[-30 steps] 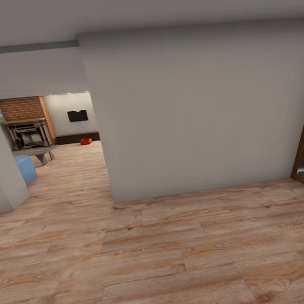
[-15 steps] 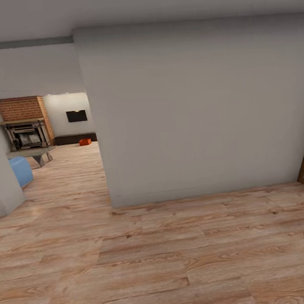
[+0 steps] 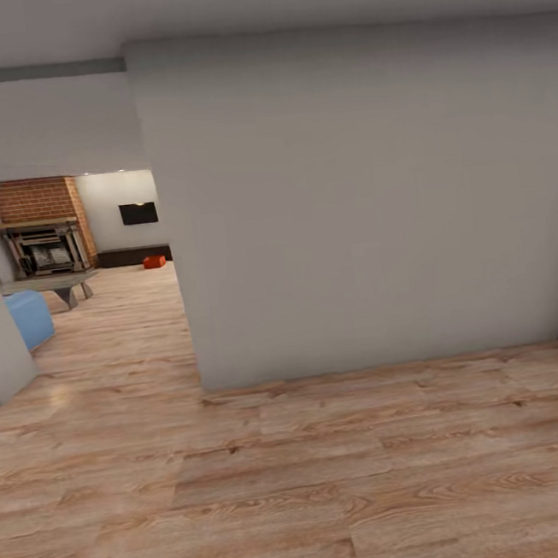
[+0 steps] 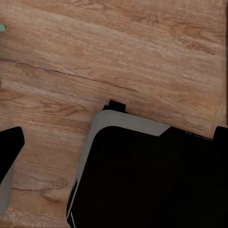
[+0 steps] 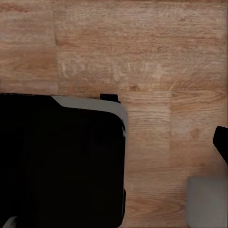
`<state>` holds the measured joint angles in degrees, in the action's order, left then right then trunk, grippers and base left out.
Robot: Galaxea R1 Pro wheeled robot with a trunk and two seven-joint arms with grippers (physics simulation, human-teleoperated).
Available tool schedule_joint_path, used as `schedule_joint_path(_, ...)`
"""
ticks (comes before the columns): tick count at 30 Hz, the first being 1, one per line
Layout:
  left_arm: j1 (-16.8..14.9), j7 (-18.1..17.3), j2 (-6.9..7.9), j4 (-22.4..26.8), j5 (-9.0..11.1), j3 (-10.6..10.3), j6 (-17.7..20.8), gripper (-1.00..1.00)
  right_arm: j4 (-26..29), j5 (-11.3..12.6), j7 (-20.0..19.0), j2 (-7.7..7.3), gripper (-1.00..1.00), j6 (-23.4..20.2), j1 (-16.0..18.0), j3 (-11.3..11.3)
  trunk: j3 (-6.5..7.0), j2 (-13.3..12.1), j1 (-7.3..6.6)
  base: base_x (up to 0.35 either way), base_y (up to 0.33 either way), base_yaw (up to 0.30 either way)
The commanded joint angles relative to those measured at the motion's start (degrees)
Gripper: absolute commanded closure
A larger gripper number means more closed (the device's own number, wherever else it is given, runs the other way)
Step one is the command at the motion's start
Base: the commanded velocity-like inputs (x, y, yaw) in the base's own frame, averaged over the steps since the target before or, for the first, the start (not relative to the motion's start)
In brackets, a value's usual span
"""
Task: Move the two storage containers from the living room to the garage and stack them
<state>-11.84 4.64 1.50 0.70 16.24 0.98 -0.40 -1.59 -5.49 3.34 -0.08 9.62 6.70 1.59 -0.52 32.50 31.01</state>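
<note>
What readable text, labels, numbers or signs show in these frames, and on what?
None. No words, numbers or signs can be read in any view.
The black wall TV is blank.
The orange-red storage container is far off and shows no label.
The grey wall is plain.
The wrist views show wood-plank floor and dark robot body, unmarked.

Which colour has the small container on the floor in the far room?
Orange-red. The storage container shows best in the head view, far off near the dark bench.

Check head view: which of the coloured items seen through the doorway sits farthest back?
The small orange-red rectangular storage container, on the wood floor by the far wall's dark low bench. The pale blue seat is much nearer, beside the doorway.
</note>
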Motion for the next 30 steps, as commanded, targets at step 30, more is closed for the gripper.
schedule_joint_path(30, 0.0, 0.1, -0.01, 0.0, 0.1, 0.1, -0.1, -1.00, -0.2, -0.6, 0.3, 0.08, -1.00, 0.3, 0.1, 0.1, -0.05, 0.1, 0.05, 0.323, 0.000, 0.213)
